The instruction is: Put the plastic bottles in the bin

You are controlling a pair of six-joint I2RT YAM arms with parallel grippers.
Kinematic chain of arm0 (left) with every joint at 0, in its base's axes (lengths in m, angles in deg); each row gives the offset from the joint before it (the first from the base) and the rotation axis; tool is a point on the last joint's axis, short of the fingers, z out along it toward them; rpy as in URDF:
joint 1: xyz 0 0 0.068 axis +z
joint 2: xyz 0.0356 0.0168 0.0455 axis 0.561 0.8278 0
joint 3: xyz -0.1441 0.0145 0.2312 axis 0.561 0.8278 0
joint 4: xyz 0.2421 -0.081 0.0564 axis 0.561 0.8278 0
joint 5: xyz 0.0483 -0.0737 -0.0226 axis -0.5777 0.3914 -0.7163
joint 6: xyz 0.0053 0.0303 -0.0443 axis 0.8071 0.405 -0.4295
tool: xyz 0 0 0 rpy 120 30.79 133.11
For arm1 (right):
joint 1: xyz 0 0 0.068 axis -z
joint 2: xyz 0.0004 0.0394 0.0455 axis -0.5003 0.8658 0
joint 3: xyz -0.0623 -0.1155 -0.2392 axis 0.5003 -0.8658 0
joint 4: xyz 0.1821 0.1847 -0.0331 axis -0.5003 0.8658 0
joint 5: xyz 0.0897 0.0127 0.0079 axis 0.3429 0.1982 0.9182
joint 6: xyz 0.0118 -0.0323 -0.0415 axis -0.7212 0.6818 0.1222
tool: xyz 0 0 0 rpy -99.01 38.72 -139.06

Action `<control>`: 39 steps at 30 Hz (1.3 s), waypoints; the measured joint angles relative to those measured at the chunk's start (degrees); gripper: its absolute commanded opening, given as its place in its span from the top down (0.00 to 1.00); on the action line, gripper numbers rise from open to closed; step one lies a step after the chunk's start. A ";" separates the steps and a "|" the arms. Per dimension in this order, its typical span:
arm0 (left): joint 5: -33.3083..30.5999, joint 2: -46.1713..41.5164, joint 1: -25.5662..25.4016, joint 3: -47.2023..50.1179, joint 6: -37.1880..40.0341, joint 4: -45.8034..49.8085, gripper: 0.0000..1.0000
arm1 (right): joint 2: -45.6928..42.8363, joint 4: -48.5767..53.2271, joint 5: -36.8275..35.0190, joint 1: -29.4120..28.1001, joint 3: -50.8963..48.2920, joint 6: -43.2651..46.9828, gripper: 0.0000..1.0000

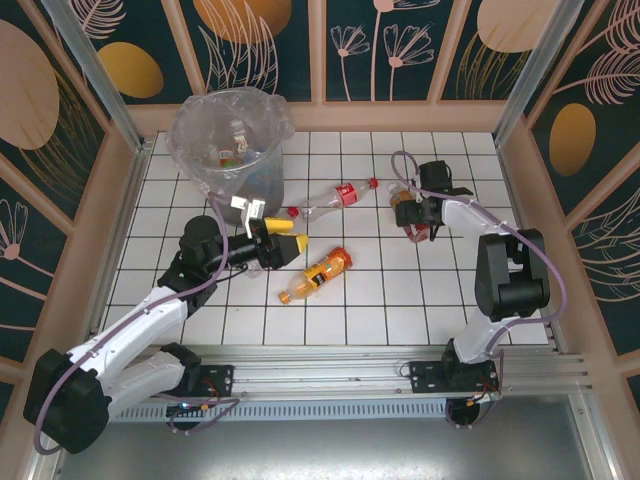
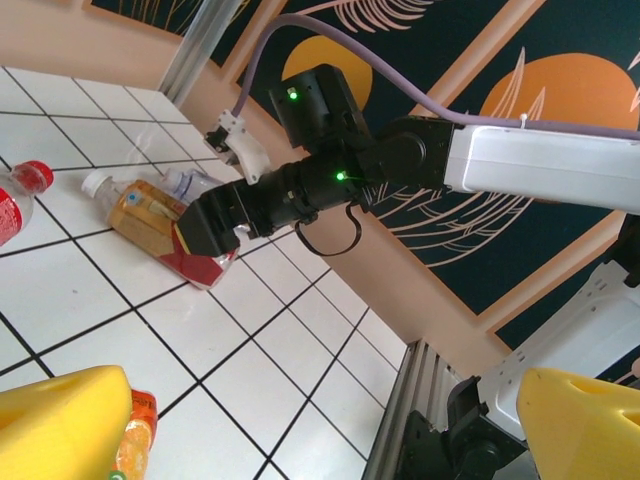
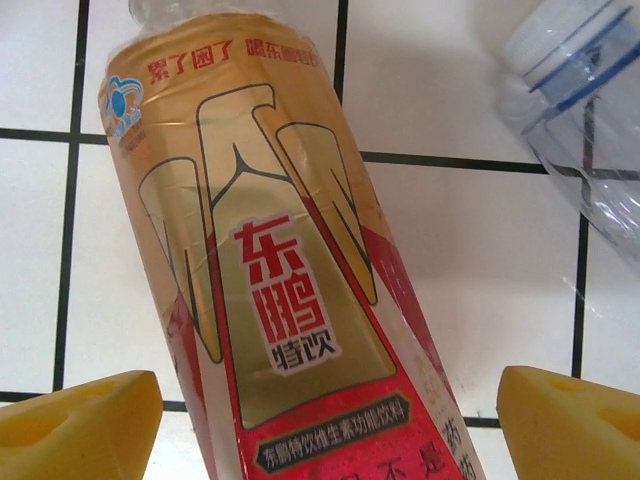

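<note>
The grey bin (image 1: 215, 175), lined with a crinkled clear bag, stands at the back left with a few bottles inside. A clear bottle with a red label (image 1: 335, 196) and an orange bottle (image 1: 318, 273) lie on the tiles in the middle. My right gripper (image 1: 416, 220) (image 3: 325, 440) is open, its yellow fingers (image 3: 80, 420) on either side of a gold and red bottle (image 3: 290, 290) (image 2: 160, 222) lying on the floor. My left gripper (image 1: 287, 237) (image 2: 320, 430) is open and holds nothing. It hovers between the bin and the orange bottle (image 2: 135, 445).
An empty clear bottle with blue stripes (image 3: 580, 110) (image 2: 190, 182) lies right beside the gold one. The red-capped bottle (image 2: 15, 200) is to the left of them. Wooden walls (image 1: 520, 180) and a metal rail (image 1: 330, 360) enclose the white tiled floor.
</note>
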 measured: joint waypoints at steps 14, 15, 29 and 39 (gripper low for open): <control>-0.79 2.58 -0.74 -0.04 -0.04 -0.11 0.02 | 6.01 0.55 -0.07 -2.75 1.07 2.10 0.32; -0.79 2.84 -0.74 -0.04 -0.04 -0.13 0.02 | 6.01 0.52 -0.04 -2.75 1.07 2.03 0.34; -0.59 6.88 -1.29 -0.22 -7.39 -9.57 0.02 | -5.07 -3.17 -0.11 -4.92 -4.96 -1.81 0.41; -0.90 12.98 -1.60 -3.06 -15.28 -16.48 0.01 | -26.73 -8.20 10.93 -10.71 -12.72 -8.52 0.41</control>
